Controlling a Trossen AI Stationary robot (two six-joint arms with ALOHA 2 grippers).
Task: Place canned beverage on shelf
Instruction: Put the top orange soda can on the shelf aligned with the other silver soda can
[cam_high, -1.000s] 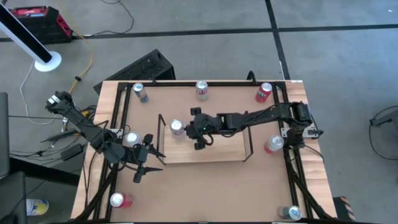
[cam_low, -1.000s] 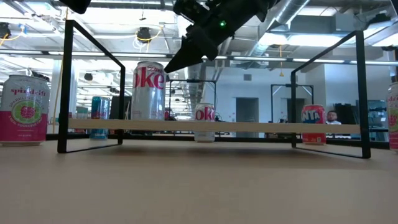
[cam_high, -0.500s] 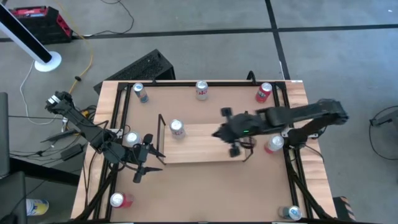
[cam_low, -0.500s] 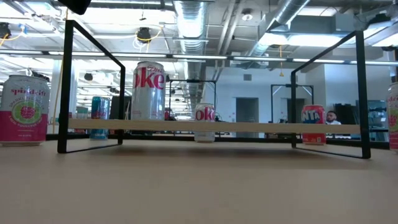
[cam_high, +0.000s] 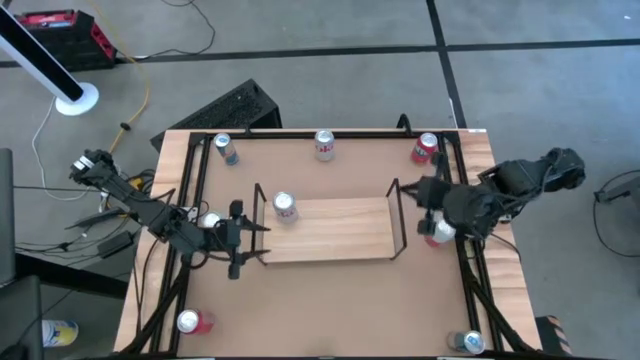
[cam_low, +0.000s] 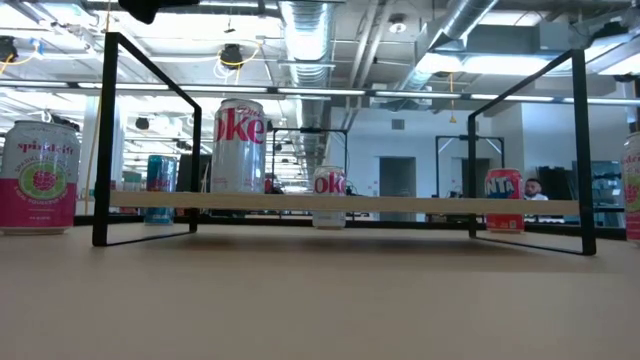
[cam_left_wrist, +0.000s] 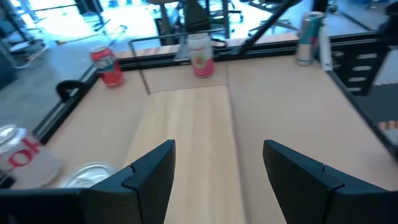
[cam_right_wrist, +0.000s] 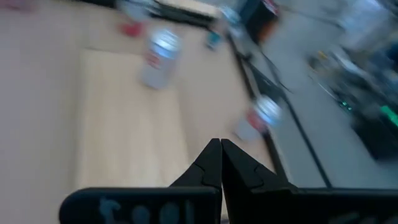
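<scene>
while the left jaws (cam_high: 240, 248) gape empty beside the shelf (cam_high: 330, 230), its can (cam_high: 285, 206) stands apart.

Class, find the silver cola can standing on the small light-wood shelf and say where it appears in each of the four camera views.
High view: silver cola can on the light-wood shelf's left end.
Low view: tall can left of centre, standing on the board.
Left wrist view: round can top at lower left, on the board's near end.
Right wrist view: blurred can at the far end of the board.
Shared landmark: the shelf board itself.
</scene>
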